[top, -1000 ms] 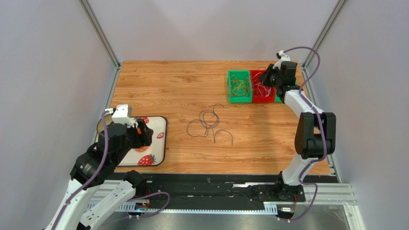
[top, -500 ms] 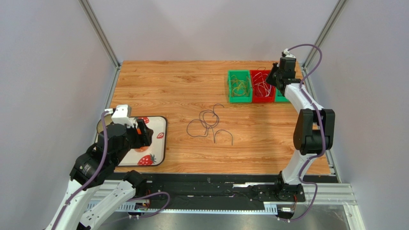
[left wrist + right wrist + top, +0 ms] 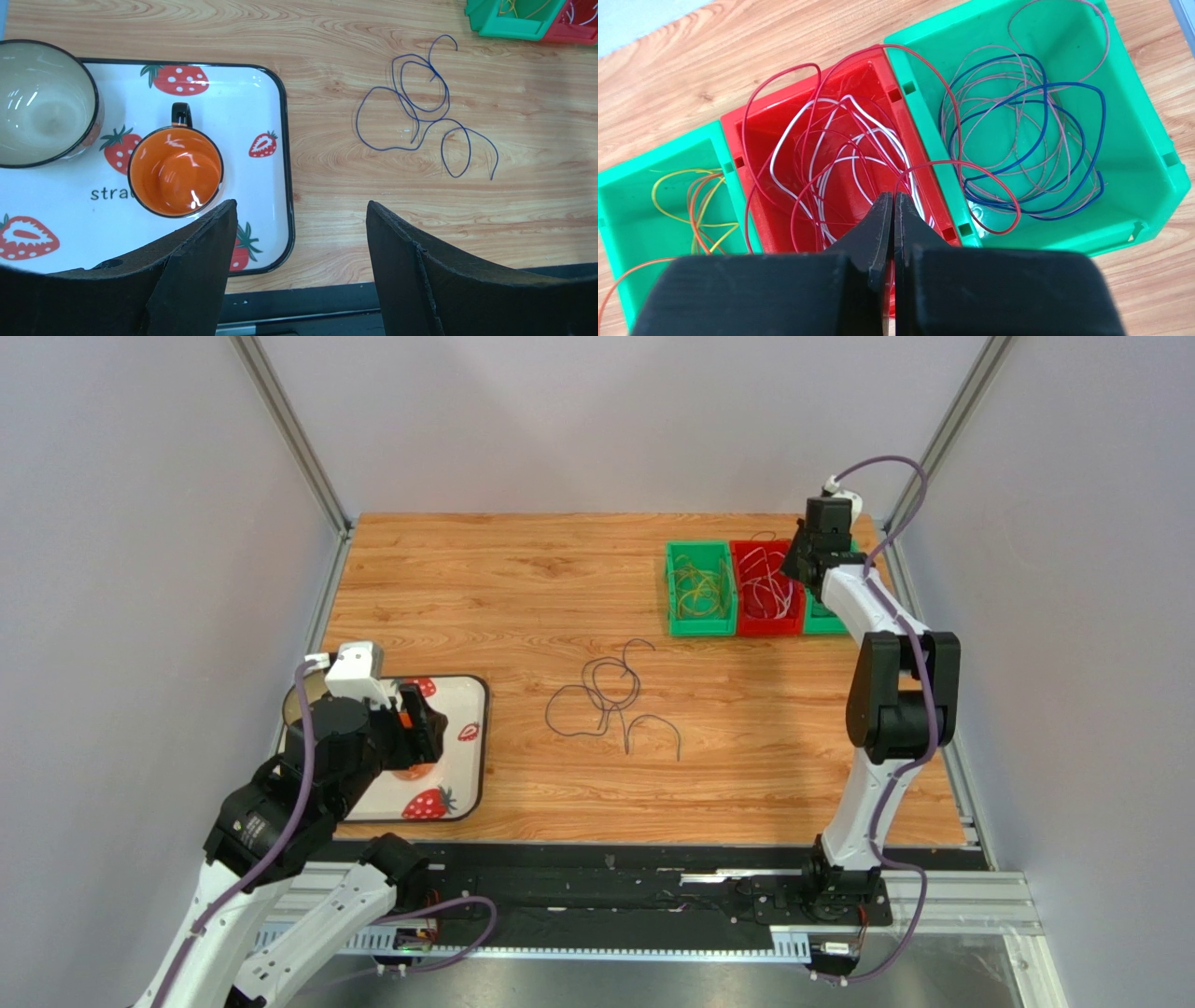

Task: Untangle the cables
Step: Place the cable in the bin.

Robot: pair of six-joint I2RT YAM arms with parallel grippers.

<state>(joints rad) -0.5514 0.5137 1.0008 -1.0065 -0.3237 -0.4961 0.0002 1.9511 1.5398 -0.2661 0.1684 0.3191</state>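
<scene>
Likely light, limp, springy cables (image 3: 417, 112) mid-frame, best pinched at an outer loop; left gripper (image 3: 300, 210) spread empty, right gripper (image 3: 893, 199) clenched over red bin (image 3: 836, 73).

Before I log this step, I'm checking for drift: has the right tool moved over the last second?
Yes. The right tool moved rightward and farther back, from over the red bin toward its right rim.

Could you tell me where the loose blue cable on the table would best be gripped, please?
Probably by the free tail, a single strand at the near right of the blue cable, from straight above: it lies flat on the table, and its middle loops cross.
</scene>
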